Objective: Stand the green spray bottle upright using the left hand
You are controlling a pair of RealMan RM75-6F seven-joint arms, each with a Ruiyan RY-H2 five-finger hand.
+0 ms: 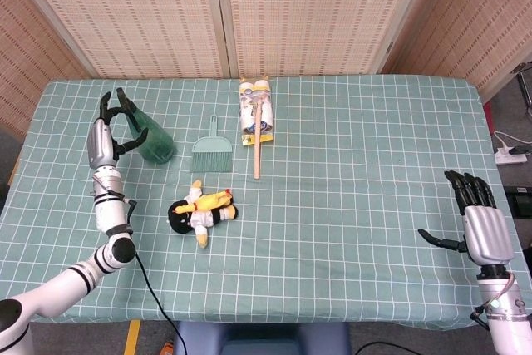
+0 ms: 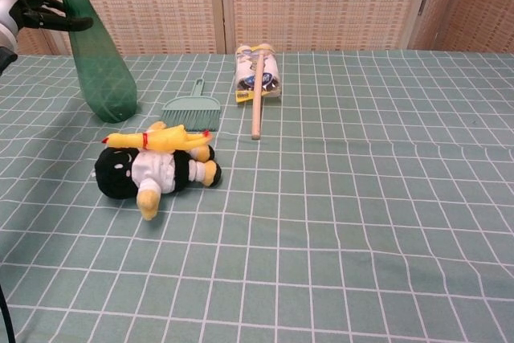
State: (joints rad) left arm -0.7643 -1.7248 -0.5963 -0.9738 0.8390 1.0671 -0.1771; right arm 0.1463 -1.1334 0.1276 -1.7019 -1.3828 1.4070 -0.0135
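one green spray bottle (image 2: 99, 70) upright, one left hand (image 1: 110, 129) beside, fingers (image 2: 58, 15) spread

Head view high, looking down over whole table (image 1: 332, 205); chest view low, nearer, sharing left-centre.

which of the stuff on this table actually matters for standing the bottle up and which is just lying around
Part of the job:
green spray bottle, standing upright on its base
left hand, fingers spread beside the bottle's neck

Just lying about:
small green brush
pack of rolls with wooden-handled tool on top
plush toy
right hand, open, idle
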